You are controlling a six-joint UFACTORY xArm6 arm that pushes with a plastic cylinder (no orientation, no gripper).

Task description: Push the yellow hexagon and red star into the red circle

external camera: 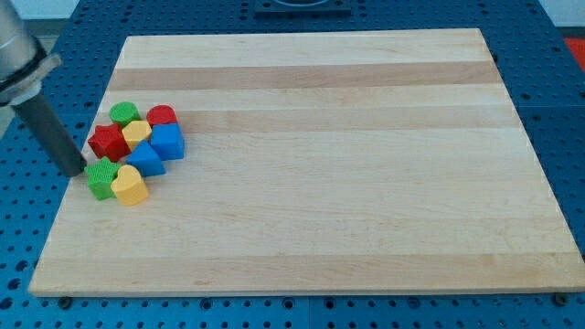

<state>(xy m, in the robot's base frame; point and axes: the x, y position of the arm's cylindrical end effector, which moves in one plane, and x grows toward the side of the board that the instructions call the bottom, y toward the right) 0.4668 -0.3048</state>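
The blocks sit in one tight cluster at the view's left on the wooden board [347, 164]. The red star [107, 143] is at the cluster's left, with the yellow hexagon [137, 133] touching its right side. The red circle [162, 115] is just above and right of the hexagon, close to touching it. My tip [79, 171] rests at the board's left edge, just below-left of the red star and right beside the green star [101, 177].
A green circle [124, 113] sits left of the red circle. Two blue blocks [167, 141] [146, 158] lie right of and below the hexagon. A yellow heart-like block [130, 185] is at the cluster's bottom, beside the green star.
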